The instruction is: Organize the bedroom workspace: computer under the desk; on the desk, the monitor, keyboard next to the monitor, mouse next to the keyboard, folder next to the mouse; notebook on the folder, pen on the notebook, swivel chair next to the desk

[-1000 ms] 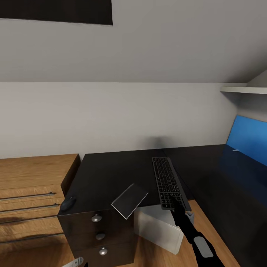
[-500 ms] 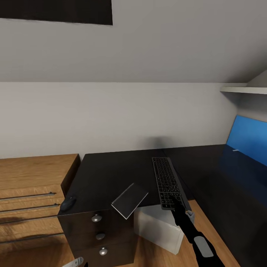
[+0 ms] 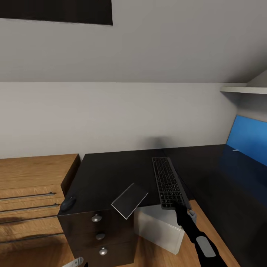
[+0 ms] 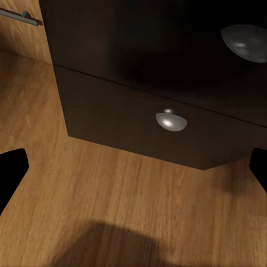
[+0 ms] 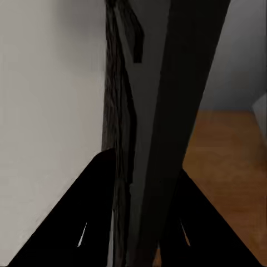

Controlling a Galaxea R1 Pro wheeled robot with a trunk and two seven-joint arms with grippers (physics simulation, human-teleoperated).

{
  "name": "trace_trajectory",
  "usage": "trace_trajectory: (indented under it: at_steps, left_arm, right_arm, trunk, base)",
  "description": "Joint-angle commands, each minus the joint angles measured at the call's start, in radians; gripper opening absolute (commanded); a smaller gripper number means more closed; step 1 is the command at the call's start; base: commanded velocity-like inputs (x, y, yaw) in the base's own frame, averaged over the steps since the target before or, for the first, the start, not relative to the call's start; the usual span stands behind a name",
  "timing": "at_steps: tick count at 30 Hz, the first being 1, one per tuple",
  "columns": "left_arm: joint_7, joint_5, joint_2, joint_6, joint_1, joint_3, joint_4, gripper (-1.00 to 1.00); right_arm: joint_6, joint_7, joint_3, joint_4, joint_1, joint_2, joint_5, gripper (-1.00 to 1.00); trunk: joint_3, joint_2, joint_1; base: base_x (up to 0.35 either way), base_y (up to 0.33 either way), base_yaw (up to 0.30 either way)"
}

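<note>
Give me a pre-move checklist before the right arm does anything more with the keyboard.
1. Keyboard lies on the desk: ok, near end at the front edge.
2. Right gripper at the keyboard's near end: ok.
3. Grip closed on it: cannot tell.
4. Monitor beside the keyboard: not ok.
5. Mouse next to the keyboard: not ok, at the front left corner.
6. Notebook secure: not ok, tilted over the desk edge.

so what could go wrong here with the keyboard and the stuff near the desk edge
The keyboard lies with its near end at the desk front edge, where the right gripper is; a pull or nudge could tip it onto the computer below. The notebook juts past the edge, tilted, and may slip off. The mouse sits at the corner, easily knocked down.
</note>
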Motion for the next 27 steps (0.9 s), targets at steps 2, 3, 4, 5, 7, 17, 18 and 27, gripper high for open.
trace_trajectory:
  at_steps: [2, 3, 4, 5, 7, 17, 18, 27]
  left_arm:
    - [0.001, 0.009, 0.000, -0.002, 0.000, 0.000, 0.000, 1.00]
    - [0.001, 0.009, 0.000, -0.002, 0.000, 0.000, 0.000, 1.00]
    - [0.001, 0.009, 0.000, -0.002, 0.000, 0.000, 0.000, 1.00]
    - [0.001, 0.009, 0.000, -0.002, 0.000, 0.000, 0.000, 1.00]
    - [0.001, 0.009, 0.000, -0.002, 0.000, 0.000, 0.000, 1.00]
    - [0.001, 0.008, 0.000, -0.002, -0.001, 0.000, 0.000, 1.00]
    - [0.001, 0.008, 0.000, -0.002, 0.000, 0.000, 0.000, 1.00]
    - [0.001, 0.008, 0.000, -0.002, -0.001, 0.000, 0.000, 1.00]
  right_arm:
    - [0.007, 0.000, -0.007, 0.001, -0.001, 0.001, -0.002, -1.00]
    - [0.007, 0.000, -0.007, 0.001, -0.001, 0.001, -0.002, -1.00]
    - [0.007, 0.000, -0.007, 0.001, -0.001, 0.000, -0.002, -1.00]
    - [0.007, 0.000, -0.007, 0.001, -0.001, 0.000, -0.002, -1.00]
    - [0.007, 0.000, -0.007, 0.001, -0.001, 0.000, -0.002, -1.00]
    - [0.007, 0.000, -0.007, 0.001, -0.001, 0.000, -0.002, -1.00]
    - [0.007, 0.000, -0.007, 0.001, -0.001, 0.000, -0.002, -1.00]
    - [0.007, 0.000, -0.007, 0.001, -0.001, 0.000, -0.002, -1.00]
  trunk:
    - [-0.001, 0.000, 0.000]
    - [-0.001, 0.000, 0.000]
    - [-0.001, 0.000, 0.000]
    - [-0.001, 0.000, 0.000]
    - [-0.001, 0.000, 0.000]
    - [0.011, 0.028, -0.015]
    - [0.015, 0.035, -0.019]
    - [0.043, 0.098, -0.054]
  base:
    - [0.000, 0.000, 0.000]
    - [0.000, 0.000, 0.000]
    - [0.000, 0.000, 0.000]
    - [0.000, 0.000, 0.000]
    - [0.000, 0.000, 0.000]
    - [0.000, 0.000, 0.000]
    - [0.000, 0.000, 0.000]
    - [0.000, 0.000, 0.000]
